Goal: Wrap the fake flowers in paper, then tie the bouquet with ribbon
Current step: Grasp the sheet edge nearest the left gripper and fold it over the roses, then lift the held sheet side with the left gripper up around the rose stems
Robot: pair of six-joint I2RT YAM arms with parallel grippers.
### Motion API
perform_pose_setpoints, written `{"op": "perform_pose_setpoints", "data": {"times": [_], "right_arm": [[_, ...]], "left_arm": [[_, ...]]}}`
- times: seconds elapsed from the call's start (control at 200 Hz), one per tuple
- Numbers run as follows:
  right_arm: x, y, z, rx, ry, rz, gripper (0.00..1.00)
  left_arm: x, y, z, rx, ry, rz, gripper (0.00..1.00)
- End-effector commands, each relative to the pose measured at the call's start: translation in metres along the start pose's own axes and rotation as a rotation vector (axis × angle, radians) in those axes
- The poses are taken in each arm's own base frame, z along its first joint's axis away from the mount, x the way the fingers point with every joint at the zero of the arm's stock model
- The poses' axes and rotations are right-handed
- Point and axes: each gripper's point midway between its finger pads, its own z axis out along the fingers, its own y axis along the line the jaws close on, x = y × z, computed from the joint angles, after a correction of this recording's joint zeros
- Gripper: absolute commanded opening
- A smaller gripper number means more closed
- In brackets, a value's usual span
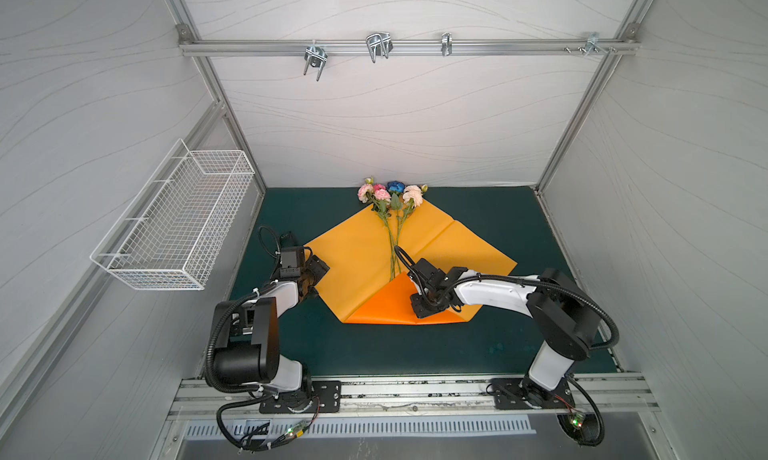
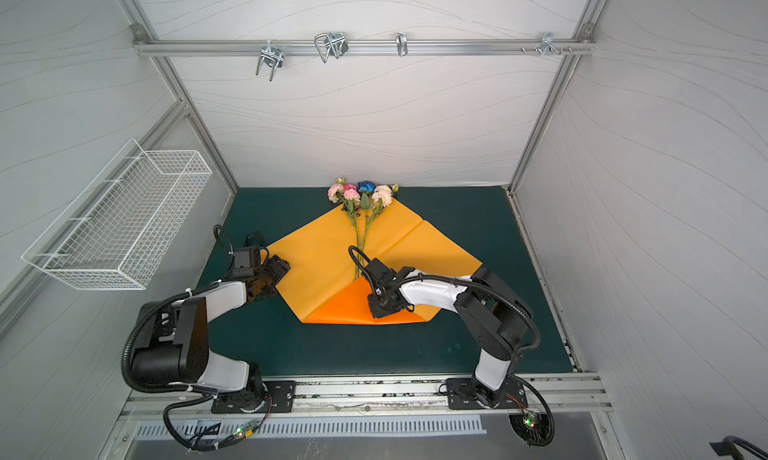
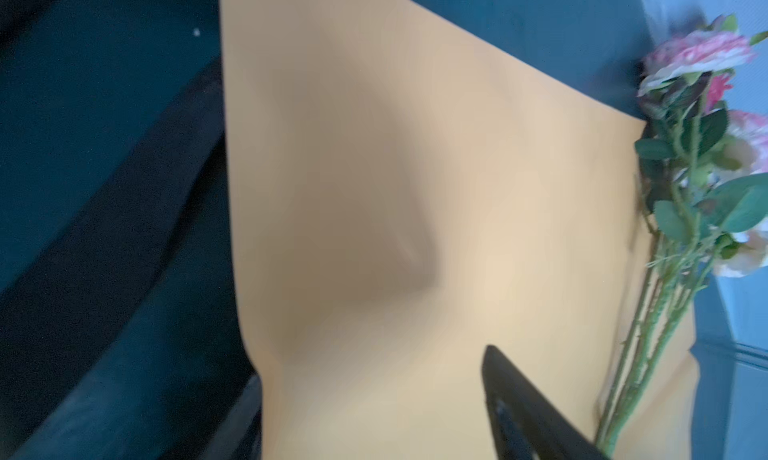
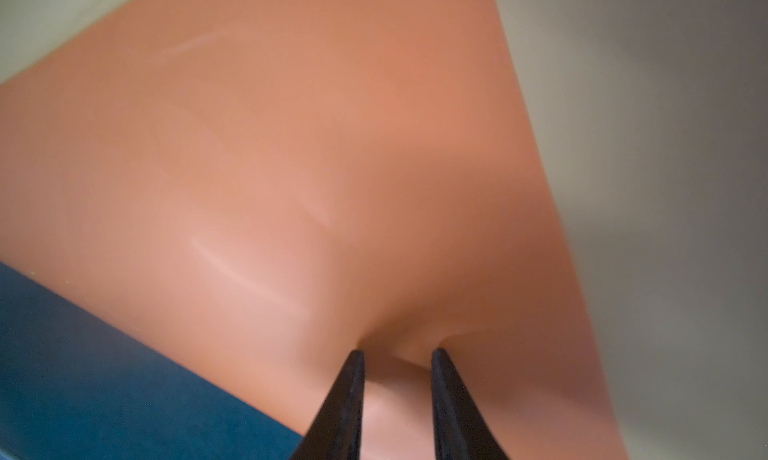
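The bouquet of fake flowers (image 1: 390,204) (image 2: 365,200) lies on an orange paper sheet (image 1: 353,258) (image 2: 316,262). Its pink, peach and blue blossoms are at the far corner and its stems run toward me. The sheet's near corner is folded up over the stem ends as a darker flap (image 1: 386,304). My right gripper (image 1: 417,308) (image 4: 397,354) is on that flap, its fingers part open and pressing on the paper, with nothing pinched between them. My left gripper (image 1: 318,270) (image 3: 374,395) is open over the sheet's left corner. The bouquet (image 3: 685,166) lies beyond it.
A dark green mat (image 1: 498,229) covers the table under the sheet. A white wire basket (image 1: 174,221) hangs on the left wall. Metal hooks (image 1: 378,46) hang from a rail on the back wall. Grey walls close in three sides.
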Motion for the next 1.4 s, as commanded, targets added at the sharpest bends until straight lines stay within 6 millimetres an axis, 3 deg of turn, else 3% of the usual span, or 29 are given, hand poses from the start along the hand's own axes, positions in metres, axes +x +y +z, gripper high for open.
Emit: {"op": "perform_pose_setpoints", "data": {"times": [0.0,0.15,0.22,0.315,0.365,0.79,0.96,1.156,1.396], "right_arm": [[0.009,-0.006,0.011,0.021,0.048,0.005,0.31],[0.007,-0.007,0.010,0.025,0.045,0.009,0.31],[0.006,-0.008,0.010,0.026,0.042,0.009,0.31],[0.003,-0.009,0.009,0.029,0.035,0.010,0.31],[0.001,-0.008,0.009,0.024,0.033,0.008,0.31],[-0.021,0.012,0.002,-0.051,0.001,-0.027,0.31],[-0.030,0.026,-0.002,-0.098,-0.005,-0.045,0.31],[-0.039,0.045,-0.007,-0.156,-0.021,-0.078,0.31],[-0.036,0.067,0.005,-0.183,0.010,-0.124,0.30]], "left_arm": [[0.008,-0.006,0.002,0.059,0.027,-0.008,0.65],[-0.004,-0.012,-0.011,0.066,-0.037,0.011,0.40],[-0.010,-0.018,-0.017,0.086,-0.059,0.029,0.34],[-0.014,-0.023,-0.020,0.099,-0.077,0.062,0.15],[-0.015,-0.027,-0.021,0.110,-0.076,0.083,0.00],[-0.006,-0.093,-0.068,0.222,-0.101,0.261,0.00],[-0.001,-0.114,-0.079,0.265,-0.092,0.254,0.00],[-0.002,-0.121,-0.081,0.278,-0.090,0.245,0.00],[-0.001,-0.114,-0.081,0.260,-0.096,0.231,0.00]]}}
